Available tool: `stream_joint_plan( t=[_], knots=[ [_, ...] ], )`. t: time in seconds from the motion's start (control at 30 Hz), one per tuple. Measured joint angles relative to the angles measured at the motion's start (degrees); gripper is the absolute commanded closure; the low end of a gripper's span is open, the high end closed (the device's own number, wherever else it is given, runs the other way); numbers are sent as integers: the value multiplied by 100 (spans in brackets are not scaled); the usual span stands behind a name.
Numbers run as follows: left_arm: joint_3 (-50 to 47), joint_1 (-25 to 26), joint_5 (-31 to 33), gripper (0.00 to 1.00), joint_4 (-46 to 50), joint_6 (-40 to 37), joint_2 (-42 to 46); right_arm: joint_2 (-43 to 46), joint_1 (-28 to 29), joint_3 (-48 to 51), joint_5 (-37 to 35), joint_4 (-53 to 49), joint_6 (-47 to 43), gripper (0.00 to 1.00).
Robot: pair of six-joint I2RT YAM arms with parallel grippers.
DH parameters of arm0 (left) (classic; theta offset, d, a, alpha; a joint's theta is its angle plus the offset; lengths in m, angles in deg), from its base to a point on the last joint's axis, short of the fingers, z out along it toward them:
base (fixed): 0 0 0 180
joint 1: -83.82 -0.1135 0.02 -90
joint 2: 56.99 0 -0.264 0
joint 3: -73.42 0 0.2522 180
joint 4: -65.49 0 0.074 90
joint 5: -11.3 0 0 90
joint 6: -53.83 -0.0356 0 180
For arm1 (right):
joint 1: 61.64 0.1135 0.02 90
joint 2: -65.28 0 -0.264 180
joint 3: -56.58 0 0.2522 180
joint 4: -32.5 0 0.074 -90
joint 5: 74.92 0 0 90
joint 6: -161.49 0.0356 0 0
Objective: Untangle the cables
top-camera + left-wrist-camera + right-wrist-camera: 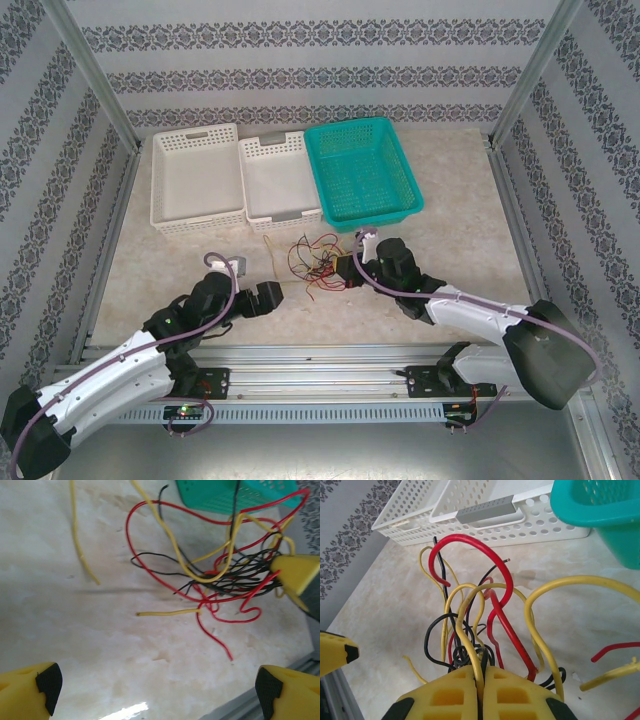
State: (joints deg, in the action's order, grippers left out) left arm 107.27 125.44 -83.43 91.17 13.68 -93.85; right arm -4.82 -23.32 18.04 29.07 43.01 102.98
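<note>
Right gripper (482, 672), nearest, is clenched on the gathered middle of the cables (470, 538). The cables sprawl over the table (470, 250) between the two grippers, just near of the teal basket (375, 217). Left gripper (157, 685) stands fully released at the tangle's left, touching nothing. One yellow strand (80, 545) lies apart to the left, while red, yellow and black strands loop through one another. Untangling appears barely begun, with nearly every strand awaiting separation.
</note>
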Motion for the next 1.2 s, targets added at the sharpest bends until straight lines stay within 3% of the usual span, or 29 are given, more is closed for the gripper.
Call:
stream_joint_plan(
  t=[0.4,0.77,1.2],
  knots=[
    [-87,0,-251,0,-640,35,-452,424,57,170,304,46,-20,100],
    [-326,2,229,0,-979,221,-931,483,146,210,501,94,-20,100],
    [-535,0,796,4,-2157,767,-1043,483,203,280,634,221,-20,100]
  ],
)
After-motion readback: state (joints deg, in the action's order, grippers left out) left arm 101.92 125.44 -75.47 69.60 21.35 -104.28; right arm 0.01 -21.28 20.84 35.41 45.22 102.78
